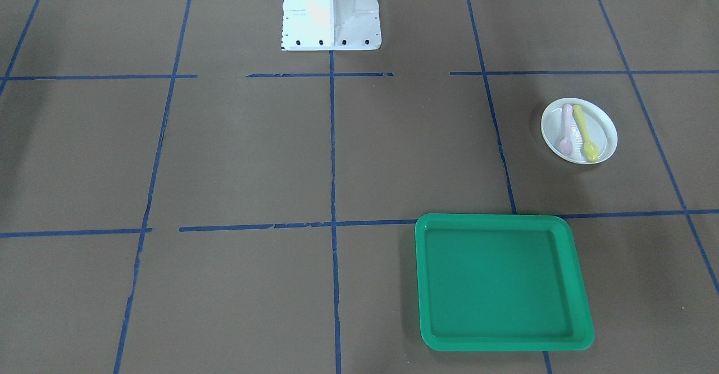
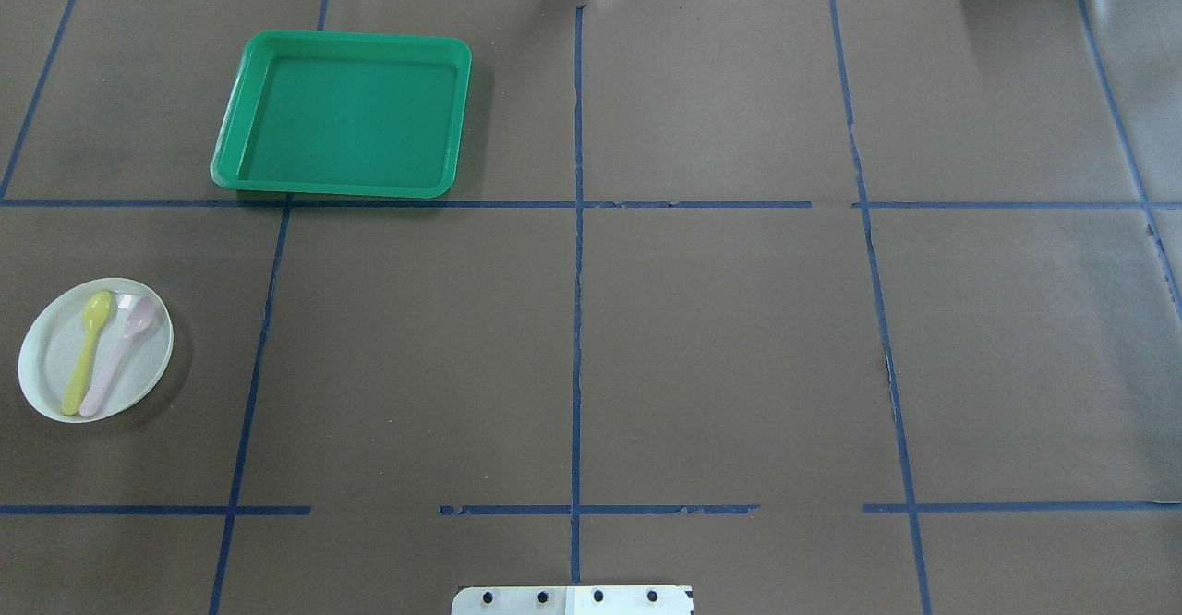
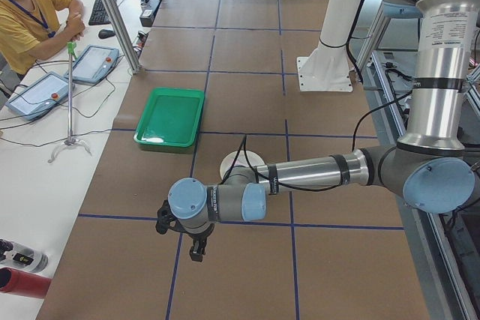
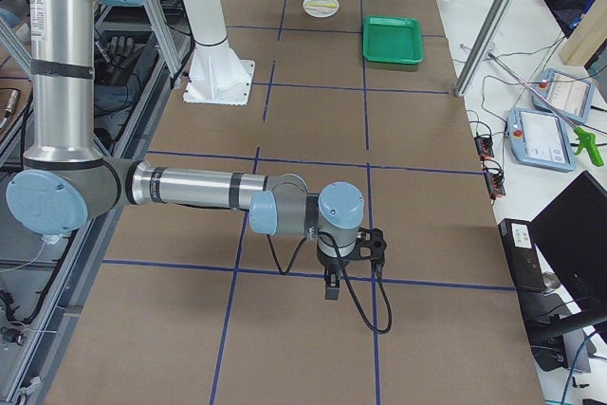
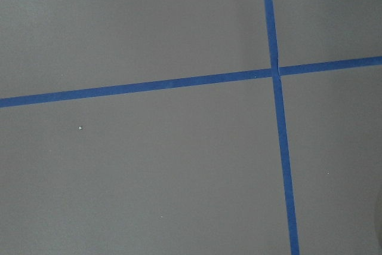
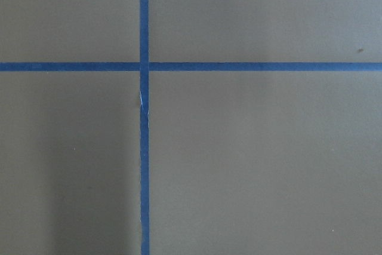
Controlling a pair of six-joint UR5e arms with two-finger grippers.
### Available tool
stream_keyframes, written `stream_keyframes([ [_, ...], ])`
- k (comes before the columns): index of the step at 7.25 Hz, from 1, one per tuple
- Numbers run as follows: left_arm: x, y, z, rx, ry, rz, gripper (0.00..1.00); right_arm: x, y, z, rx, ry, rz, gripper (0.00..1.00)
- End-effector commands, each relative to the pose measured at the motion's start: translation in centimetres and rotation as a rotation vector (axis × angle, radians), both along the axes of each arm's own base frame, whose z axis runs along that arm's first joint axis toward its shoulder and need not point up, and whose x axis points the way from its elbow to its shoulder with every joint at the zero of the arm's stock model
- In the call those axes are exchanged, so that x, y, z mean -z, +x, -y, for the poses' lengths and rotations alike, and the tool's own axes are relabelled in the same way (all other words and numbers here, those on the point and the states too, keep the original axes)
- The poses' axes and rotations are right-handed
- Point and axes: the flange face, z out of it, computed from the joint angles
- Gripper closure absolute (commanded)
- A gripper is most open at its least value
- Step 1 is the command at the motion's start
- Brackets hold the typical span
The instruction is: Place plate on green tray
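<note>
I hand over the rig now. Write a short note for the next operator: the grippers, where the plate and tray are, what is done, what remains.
Left gripper: above bare table, seen only from the side; open or shut cannot be told.
Right gripper: the same, far from both things.
Plate: on the table at the robot's left, carrying a yellow spoon and a pink spoon.
Tray: empty, farther from the base, apart from the plate.
Done: nothing.
Left: grasp the plate and set it on the tray; the spoons may slide.
</note>
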Motion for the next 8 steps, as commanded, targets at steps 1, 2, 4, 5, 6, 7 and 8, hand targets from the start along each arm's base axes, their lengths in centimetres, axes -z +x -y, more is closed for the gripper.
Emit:
stream_keyframes([
  [1, 1.3, 0.3, 0.2, -0.001, 0.022, -0.001, 0.00, -0.1, 0.0, -0.1, 0.000, -0.001, 0.000, 0.00],
  [2, 2.3, 3.5, 1.7, -0.015, 0.002, -0.004, 0.00, -0.1, 0.0, -0.1, -0.001, -0.002, 0.000, 0.00],
  [4, 6.4, 13.6, 3.6, 0.044, -0.003, -0.107, 0.00, -0.1, 0.0, -0.1, 0.000, -0.001, 0.000, 0.00],
  [5, 7.5, 18.5, 3.0, 0.017, 0.016, -0.141, 0.00, 0.0, 0.0, 0.0, 0.000, 0.001, 0.000, 0.00],
  [6, 7.3, 20.7, 2.3, -0.024, 0.031, -0.145, 0.00, -0.1, 0.0, -0.1, 0.000, -0.001, 0.000, 0.00],
  [7, 6.6, 21.5, 1.4, -0.045, 0.023, -0.141, 0.00, -0.1, 0.0, -0.1, -0.001, -0.002, 0.000, 0.00],
  [8, 4.1, 22.5, -1.4, -0.086, -0.012, -0.127, 0.00, -0.1, 0.0, -0.1, -0.001, -0.002, 0.000, 0.00],
])
